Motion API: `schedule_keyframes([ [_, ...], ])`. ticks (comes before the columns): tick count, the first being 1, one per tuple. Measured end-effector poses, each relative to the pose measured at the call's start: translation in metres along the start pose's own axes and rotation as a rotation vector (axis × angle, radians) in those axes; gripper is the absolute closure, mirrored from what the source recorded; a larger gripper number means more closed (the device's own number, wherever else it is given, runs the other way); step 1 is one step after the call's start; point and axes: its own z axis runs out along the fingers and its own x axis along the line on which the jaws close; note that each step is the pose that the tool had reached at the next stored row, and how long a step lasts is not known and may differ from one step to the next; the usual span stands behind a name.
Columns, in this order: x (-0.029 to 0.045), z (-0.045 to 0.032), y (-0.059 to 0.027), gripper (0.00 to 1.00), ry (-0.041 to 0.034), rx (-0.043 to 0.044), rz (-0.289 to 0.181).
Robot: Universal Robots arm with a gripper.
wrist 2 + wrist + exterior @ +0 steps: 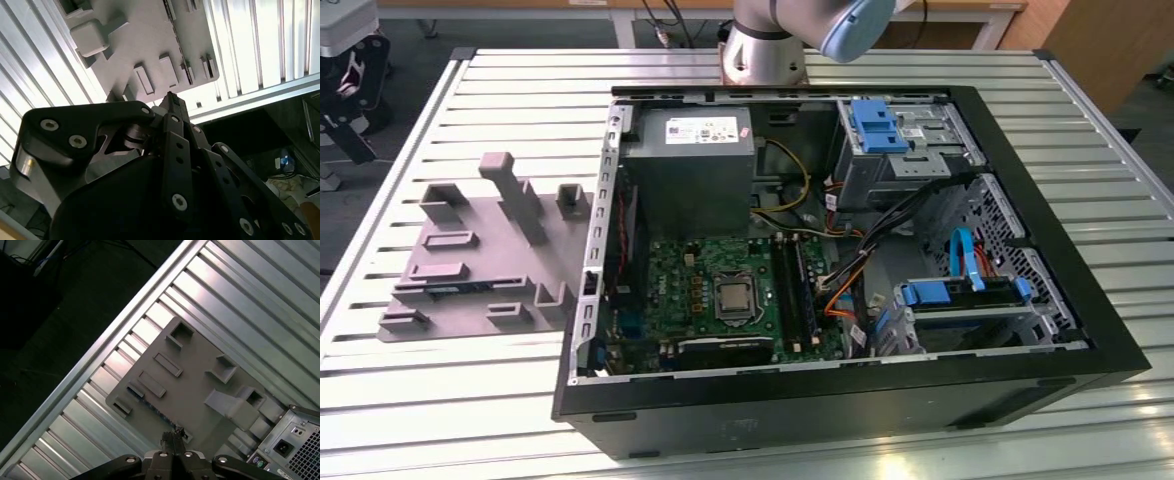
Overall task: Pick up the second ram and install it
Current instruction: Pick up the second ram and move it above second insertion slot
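Observation:
The second ram [454, 290] lies as a thin bluish strip in a low holder near the front of the grey fixture plate [487, 235], at the exterior view's left of the open computer case [854, 250]. In the first wrist view the ram [147, 401] is a dark strip with bluish spots on the plate [195, 385]. My gripper [173, 436] hangs high above the plate, close to the ram but well clear of it, with its fingertips together and nothing between them. The second wrist view has the gripper [172, 102] over the plate's edge [150, 45].
The long black memory slots [790, 285] run beside the processor socket [731, 297] on the green motherboard. Power supply [687, 165], drive cages [894, 140] and cables fill the case. Upright blocks [520, 200] stand on the plate. The slatted table's edge [90, 365] borders dark floor.

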Motion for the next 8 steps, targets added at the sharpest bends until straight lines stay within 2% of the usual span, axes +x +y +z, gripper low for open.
schedule_keyframes([
  [8,0.0000,0.0000,0.0000,0.89,0.0001,0.0000,0.000],
])
